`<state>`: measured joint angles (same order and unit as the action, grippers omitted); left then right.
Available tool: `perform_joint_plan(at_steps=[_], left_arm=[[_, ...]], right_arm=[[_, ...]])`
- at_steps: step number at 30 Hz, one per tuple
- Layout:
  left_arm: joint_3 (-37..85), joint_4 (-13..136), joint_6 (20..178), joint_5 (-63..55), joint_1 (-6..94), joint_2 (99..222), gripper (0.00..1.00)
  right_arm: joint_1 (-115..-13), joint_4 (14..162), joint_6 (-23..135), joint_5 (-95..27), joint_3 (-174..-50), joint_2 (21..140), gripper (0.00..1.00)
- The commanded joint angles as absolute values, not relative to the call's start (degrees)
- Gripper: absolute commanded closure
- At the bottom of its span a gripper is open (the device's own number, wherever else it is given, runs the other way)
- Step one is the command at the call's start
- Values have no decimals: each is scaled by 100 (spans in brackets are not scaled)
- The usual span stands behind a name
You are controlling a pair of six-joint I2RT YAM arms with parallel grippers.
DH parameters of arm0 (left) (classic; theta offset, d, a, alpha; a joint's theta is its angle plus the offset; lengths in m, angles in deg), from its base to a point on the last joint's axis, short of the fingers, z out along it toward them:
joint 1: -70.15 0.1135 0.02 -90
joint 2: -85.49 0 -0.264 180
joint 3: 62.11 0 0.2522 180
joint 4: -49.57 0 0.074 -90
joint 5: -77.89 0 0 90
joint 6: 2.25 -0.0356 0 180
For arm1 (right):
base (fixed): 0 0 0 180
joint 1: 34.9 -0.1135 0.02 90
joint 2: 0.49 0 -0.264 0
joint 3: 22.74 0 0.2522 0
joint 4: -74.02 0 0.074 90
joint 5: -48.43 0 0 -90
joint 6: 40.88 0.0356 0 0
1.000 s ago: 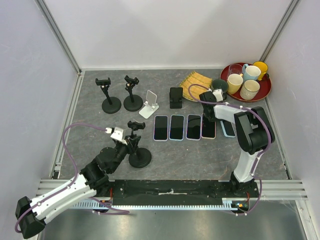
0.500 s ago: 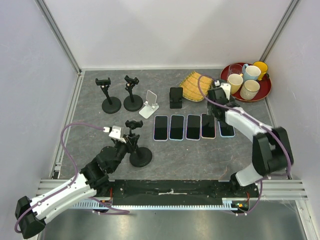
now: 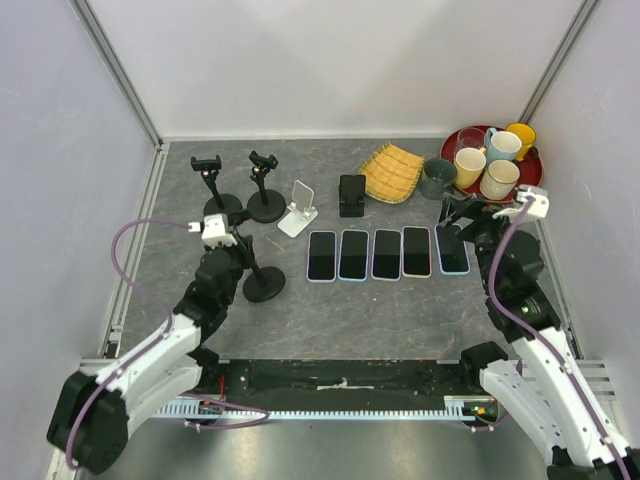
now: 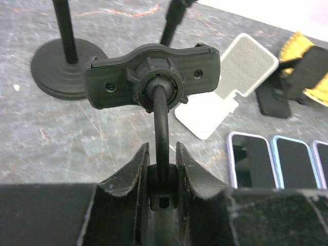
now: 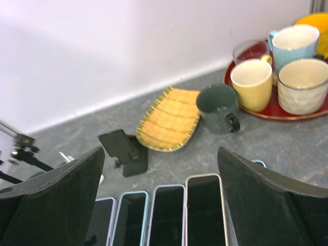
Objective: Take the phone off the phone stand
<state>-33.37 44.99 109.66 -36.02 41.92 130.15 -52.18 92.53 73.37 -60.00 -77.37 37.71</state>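
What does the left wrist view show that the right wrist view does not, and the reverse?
Only the left wrist view shows the left tool shut on the stem of a stand, whose clamp holds no phone. Only the right wrist view shows the right tool, open, the red tray with mugs on it, and a green mug beside the tray. Both show the yellow mat, the black holder and part of the row of phones.

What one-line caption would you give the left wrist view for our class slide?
Left gripper shut on the stem of an empty phone stand, phones lying flat beyond.
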Motion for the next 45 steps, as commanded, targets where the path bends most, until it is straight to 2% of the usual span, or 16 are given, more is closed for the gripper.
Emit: perform_joint_plan(at_steps=[1, 7, 14, 20, 22, 27, 33, 36, 41, 43, 44, 45], left_arm=[[-2797, 3401, 10209, -3901, 4693, 14286, 98], [-1883, 2793, 9629, -3585, 5310, 15709, 98], [-1522, 2194, 8784, -3128, 5337, 16265, 89], [-1662, 2159, 8993, -3075, 5345, 16257, 75], [-1750, 2194, 9108, -3031, 5337, 16152, 66], [-1855, 2659, 9679, -3005, 5328, 15643, 46], [-2022, 3590, 10224, -3004, 5337, 14948, 31], [-1944, 4328, 10453, -2908, 5337, 14307, 24], [-1706, 5330, 10621, -2829, 5337, 12981, 18], [-1759, 5340, 10603, -2776, 5337, 12532, 10], [-1802, 5279, 10603, -2785, 5337, 11947, 1], [-1951, 5209, 10586, -2802, 5328, 11680, 1]], right_arm=[[-5231, 8866, 7408, -5774, -7474, 3135, 2], [-5450, 8918, 7277, -6019, -7438, 2729, 2], [-5626, 8971, 7180, -6187, -7491, 2544, 2], [-5652, 9076, 7153, -6152, -7596, 2518, 2], [-5661, 9129, 7153, -6126, -7632, 2518, 2], [-5679, 9340, 7039, -6134, -7790, 2430, 2], [-5679, 9639, 6882, -6160, -7922, 2316, 2], [-5688, 9806, 6654, -6292, -8062, 2263, 2], [-5740, 9973, 6266, -6757, -8203, 2105, 2], [-5828, 9973, 6056, -6994, -8194, 2043, 2], [-5854, 9973, 5994, -7187, -8186, 1973, 2], [-5916, 9982, 5924, -7302, -8177, 1947, 2]])
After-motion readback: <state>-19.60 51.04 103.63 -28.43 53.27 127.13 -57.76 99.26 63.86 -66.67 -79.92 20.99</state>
